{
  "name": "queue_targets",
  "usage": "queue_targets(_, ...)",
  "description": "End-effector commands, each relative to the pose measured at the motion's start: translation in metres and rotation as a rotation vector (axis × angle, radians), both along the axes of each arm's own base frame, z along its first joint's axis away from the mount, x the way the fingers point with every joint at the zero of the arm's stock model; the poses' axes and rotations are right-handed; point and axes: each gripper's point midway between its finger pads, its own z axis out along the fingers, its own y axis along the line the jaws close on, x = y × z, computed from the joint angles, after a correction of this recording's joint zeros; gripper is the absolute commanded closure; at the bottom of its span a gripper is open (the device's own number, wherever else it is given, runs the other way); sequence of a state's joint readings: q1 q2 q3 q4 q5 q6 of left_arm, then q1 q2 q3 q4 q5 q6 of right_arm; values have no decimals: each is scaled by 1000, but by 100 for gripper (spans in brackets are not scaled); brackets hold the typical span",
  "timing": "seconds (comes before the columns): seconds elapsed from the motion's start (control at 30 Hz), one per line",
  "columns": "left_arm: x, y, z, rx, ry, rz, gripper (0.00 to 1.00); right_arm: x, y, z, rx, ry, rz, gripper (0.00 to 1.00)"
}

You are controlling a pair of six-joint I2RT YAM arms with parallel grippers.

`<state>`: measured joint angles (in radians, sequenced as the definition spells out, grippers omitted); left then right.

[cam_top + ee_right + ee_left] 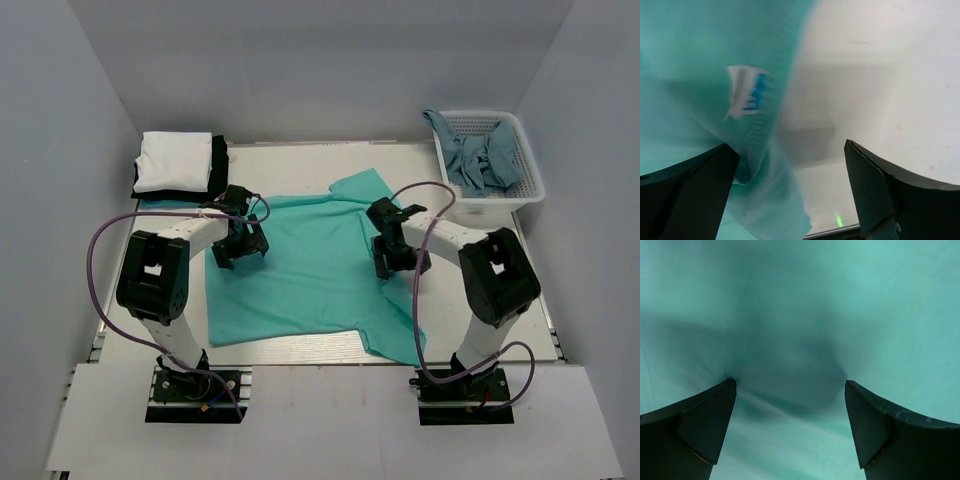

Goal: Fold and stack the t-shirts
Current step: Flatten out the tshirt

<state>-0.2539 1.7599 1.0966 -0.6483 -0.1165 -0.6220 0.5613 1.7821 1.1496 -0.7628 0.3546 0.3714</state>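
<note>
A turquoise-green t-shirt point(300, 275) lies spread flat in the middle of the table. My left gripper point(240, 247) is open just above its left part; the left wrist view shows only green cloth point(790, 315) between the spread fingers. My right gripper point(392, 255) is open over the shirt's right edge by the collar; the right wrist view shows the collar with a small white and blue neck label point(746, 92) beside bare table. A folded white t-shirt point(175, 160) lies on a folded black one point(218, 165) at the back left.
A white plastic lattice basket point(530, 185) stands at the back right with crumpled grey-blue cloth point(480, 160) in it. Grey walls close in the table on three sides. Purple cables loop from both arms.
</note>
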Motion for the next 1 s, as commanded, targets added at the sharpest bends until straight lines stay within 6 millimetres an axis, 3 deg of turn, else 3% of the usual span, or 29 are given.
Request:
queue_targets(0.0,-14,25,-7,108,36,58,0,-10,-57,16,-93,-45,-176,10)
queue_targets(0.03,-14,27,-6,122,35,51,0,-8,-61,19,-80,-55,-198,10)
queue_targets(0.07,-14,27,-6,122,35,51,0,-4,-80,23,-87,-74,-278,10)
queue_targets(0.17,-6,22,-4,95,10,47,0,-1,-110,38,-70,-147,-404,10)
queue_targets(0.33,5,16,6,76,-18,23,0,5,-120,54,35,-174,-415,10)
queue_targets(0.4,7,17,10,82,-22,1,0,13,-103,62,125,-184,-357,10)
queue_targets(0.43,15,10,22,65,-58,-18,0,24,-96,73,160,-214,-313,10)
queue_targets(0.53,28,-2,57,24,-142,-72,0,43,-39,95,428,-245,-158,10)
queue_targets(0.63,38,4,85,9,-216,-47,0,60,7,108,547,-259,-37,10)
queue_targets(0.7,47,13,93,60,-265,-41,0,68,26,92,529,-222,7,10)
queue_targets(0.8,59,26,82,109,-236,-5,0,85,43,77,514,-195,15,10)
queue_targets(0.83,58,28,63,126,-175,6,0,89,45,67,504,-180,-3,10)
queue_targets(0.87,62,30,57,120,-163,38,0,99,49,73,510,-204,-4,10)
queue_targets(0.93,74,33,50,118,-161,62,0,107,49,51,462,-182,-26,10)
queue_targets(0.97,78,37,37,123,-140,71,0,122,42,56,421,-227,-65,10)
